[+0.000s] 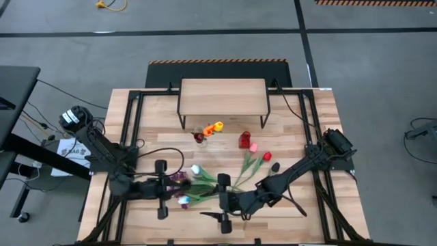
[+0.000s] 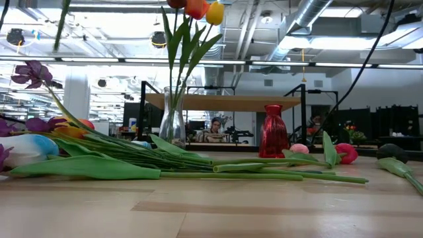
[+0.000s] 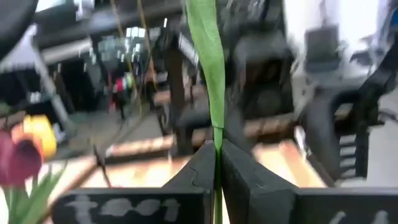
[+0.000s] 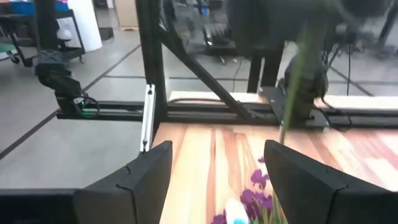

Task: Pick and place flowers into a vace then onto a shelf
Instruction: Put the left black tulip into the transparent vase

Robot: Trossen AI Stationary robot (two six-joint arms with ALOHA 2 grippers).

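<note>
Workshop room, grey floor, exposed ceiling

Grey concrete floor (image 1: 369,68) marked with dark lines; striped hazard tape (image 1: 217,61) at the edge of a black mat behind the plank-topped desk (image 1: 321,123). Silver ceiling ducts (image 2: 310,26) and strip lights overhead. A seated person (image 2: 215,132) at far workstations. Black side table (image 1: 13,102) and loose cables at one side.

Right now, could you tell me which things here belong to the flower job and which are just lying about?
Part of the job:
- flowers lying on the table
- clear vase holding three tulips
- shelf
- left gripper, shut on a green stem
- right gripper, part open over the flower stems

Just lying about:
- red vase, empty
- cables beside the table
</note>
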